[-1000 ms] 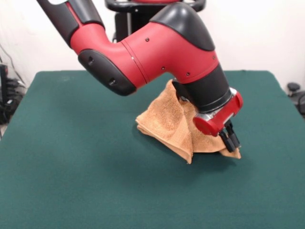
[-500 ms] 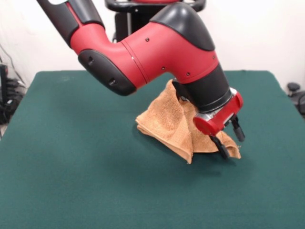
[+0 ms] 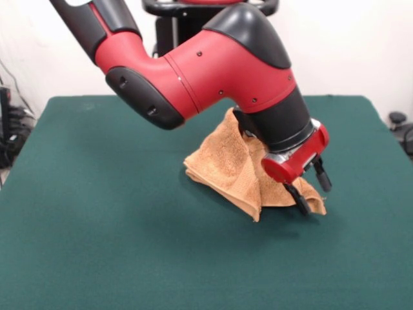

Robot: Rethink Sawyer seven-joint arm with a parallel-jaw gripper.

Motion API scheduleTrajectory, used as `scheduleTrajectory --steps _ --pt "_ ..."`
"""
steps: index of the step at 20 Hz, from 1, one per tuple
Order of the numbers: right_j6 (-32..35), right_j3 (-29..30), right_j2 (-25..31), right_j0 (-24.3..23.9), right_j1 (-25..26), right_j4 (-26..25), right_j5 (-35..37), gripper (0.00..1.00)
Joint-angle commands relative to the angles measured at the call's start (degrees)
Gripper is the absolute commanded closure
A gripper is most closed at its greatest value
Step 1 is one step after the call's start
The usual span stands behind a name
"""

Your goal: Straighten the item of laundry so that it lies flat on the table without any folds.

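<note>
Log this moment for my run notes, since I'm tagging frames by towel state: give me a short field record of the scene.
towel: orange-tan terry towel, bunched and folded, not flat
towel position: near the middle of the green table, partly hidden behind the arm
gripper: gripper open, fingers spread over the towel's right-hand corner in the front view
grasp: none visible, nothing between the fingers
arm: red and black Sawyer arm reaching down from above
task status: folds remain

text: none legible — labels: none — numbers: none
</note>
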Motion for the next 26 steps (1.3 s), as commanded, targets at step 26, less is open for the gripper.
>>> scheduleTrajectory --steps 26 --pt "-13.1 -3.3 -6.0 4.9 0.6 -4.6 3.6 0.00"
